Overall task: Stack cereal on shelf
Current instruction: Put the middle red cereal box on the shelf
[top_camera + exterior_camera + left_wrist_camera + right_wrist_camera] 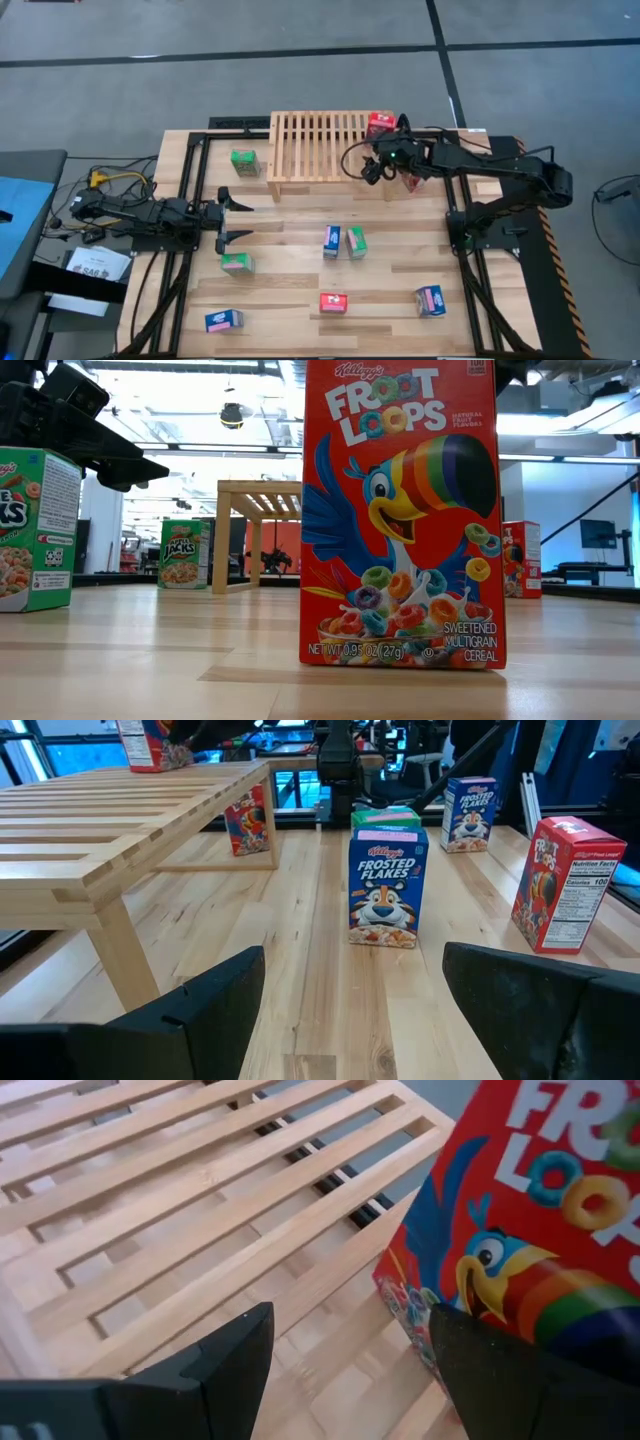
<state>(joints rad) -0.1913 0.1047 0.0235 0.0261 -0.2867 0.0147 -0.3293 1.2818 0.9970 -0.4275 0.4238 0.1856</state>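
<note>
The shelf (320, 145) is a light-wood slatted rack at the table's far middle. One red cereal box (379, 123) stands on its far right corner. Another red box (410, 181) stands on the table by the rack's right side. My right gripper (372, 172) hovers open over the rack's right end. In the right wrist view, the red box (520, 1230) stands beyond my right gripper (350, 1320), not between its fingers. My left gripper (235, 218) waits open and level at the table's left, facing a blue box (387, 888) and a green box (356, 241) behind it.
Other boxes stand on the table: green ones (245, 162) (237, 263) on the left, and a blue one (224, 320), a red one (333, 302) and another blue one (431, 300) along the near side. Bare slats (200, 1200) cover most of the rack.
</note>
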